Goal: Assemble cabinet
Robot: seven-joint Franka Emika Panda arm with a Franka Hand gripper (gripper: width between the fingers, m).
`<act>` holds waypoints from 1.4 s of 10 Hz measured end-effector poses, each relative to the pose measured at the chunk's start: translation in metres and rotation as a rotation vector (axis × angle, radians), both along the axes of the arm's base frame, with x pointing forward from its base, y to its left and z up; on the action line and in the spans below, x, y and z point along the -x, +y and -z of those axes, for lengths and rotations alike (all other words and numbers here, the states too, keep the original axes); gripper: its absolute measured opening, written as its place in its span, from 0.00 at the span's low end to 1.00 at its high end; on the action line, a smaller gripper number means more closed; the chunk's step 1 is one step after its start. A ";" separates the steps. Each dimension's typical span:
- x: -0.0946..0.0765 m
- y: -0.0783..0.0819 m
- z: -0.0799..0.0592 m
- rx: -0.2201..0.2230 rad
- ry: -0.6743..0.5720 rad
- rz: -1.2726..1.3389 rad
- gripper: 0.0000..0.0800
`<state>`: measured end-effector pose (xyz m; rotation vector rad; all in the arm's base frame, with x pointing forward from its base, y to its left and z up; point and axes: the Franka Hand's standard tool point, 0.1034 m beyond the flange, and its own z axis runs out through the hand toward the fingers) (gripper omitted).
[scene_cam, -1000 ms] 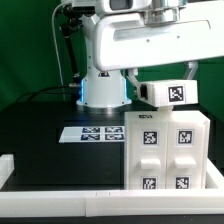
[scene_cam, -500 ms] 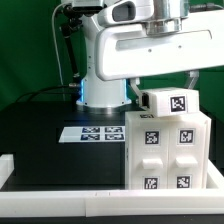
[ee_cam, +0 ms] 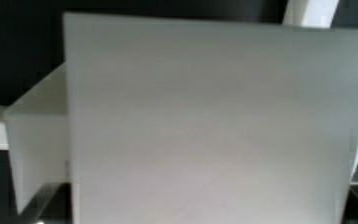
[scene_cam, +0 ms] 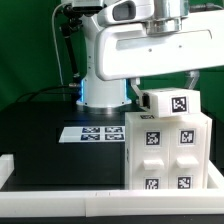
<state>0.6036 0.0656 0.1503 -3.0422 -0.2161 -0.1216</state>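
Note:
The cabinet (scene_cam: 165,148) is the large white box at the exterior view's right front, standing upright with several tags on its panelled face. A small white block with one tag (scene_cam: 168,101) rests level on its top. My gripper (scene_cam: 165,88) is right above and around that block, mostly hidden under the white arm body; a light grey finger (scene_cam: 190,75) shows at each end of the block. It looks shut on the block. In the wrist view a plain white surface (ee_cam: 202,120) fills nearly the whole picture and hides most of the jaws.
The marker board (scene_cam: 92,133) lies flat on the black table left of the cabinet. The arm's base (scene_cam: 100,92) stands behind it. A white raised rim (scene_cam: 60,205) borders the table's front and left sides.
A second ago the small tagged block was slightly higher; it has come down level onto the cabinet's top. Nothing has moved in the last half second.

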 end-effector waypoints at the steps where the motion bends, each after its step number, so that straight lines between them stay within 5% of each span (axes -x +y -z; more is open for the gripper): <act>1: 0.000 0.000 0.000 0.000 0.000 0.000 0.70; 7: 0.000 0.002 0.000 -0.018 0.015 0.180 0.70; 14: 0.001 0.017 0.000 -0.112 0.060 0.870 0.70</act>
